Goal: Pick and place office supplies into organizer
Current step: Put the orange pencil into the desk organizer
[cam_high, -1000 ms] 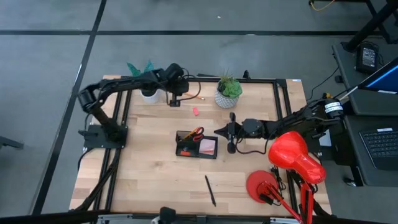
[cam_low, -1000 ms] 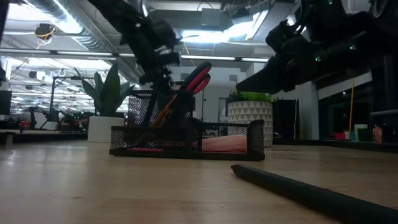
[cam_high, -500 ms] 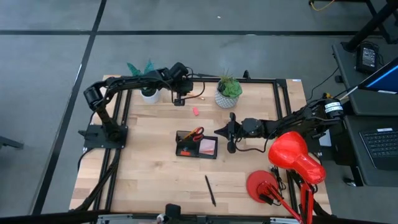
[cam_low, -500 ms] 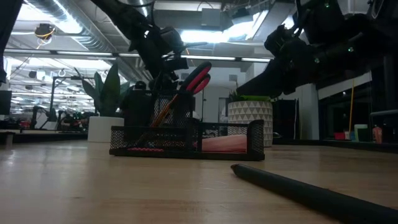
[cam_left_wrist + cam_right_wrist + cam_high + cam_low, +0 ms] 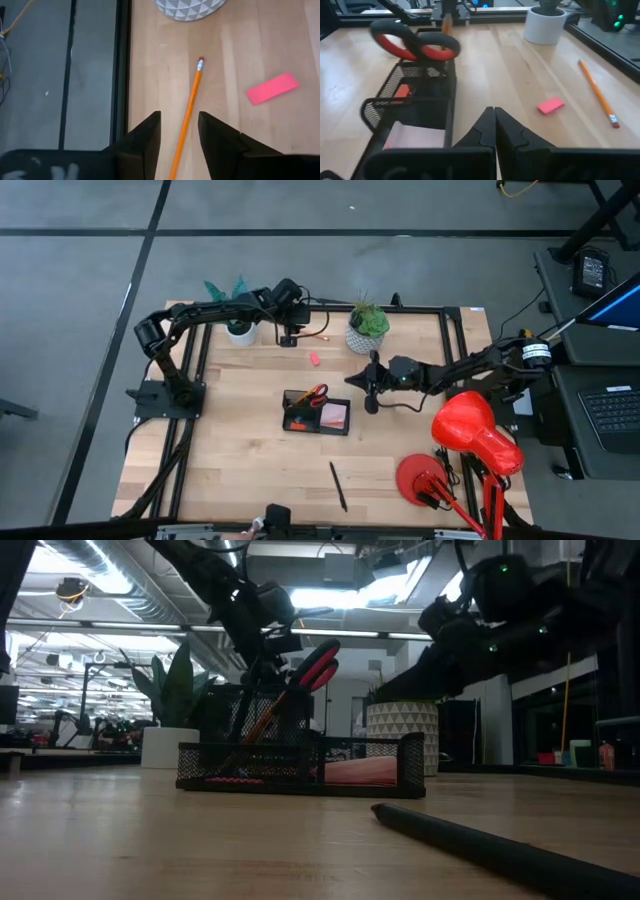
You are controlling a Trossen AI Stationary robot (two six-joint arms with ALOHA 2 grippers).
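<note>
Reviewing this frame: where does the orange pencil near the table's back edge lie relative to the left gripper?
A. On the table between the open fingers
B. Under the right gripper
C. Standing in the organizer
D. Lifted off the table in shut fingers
A: in the left wrist view the orange pencil lies flat on the table and runs between the spread fingers of the left gripper.

The pencil (image 5: 188, 115) runs out of the left wrist view between the fingers (image 5: 145, 137), its tip unseen. There the pot (image 5: 189, 8) is cropped to its base. In the low view the pen (image 5: 500, 843) is blurred and cut off, and the organizer's (image 5: 300, 766) contents are dim behind mesh.
</note>
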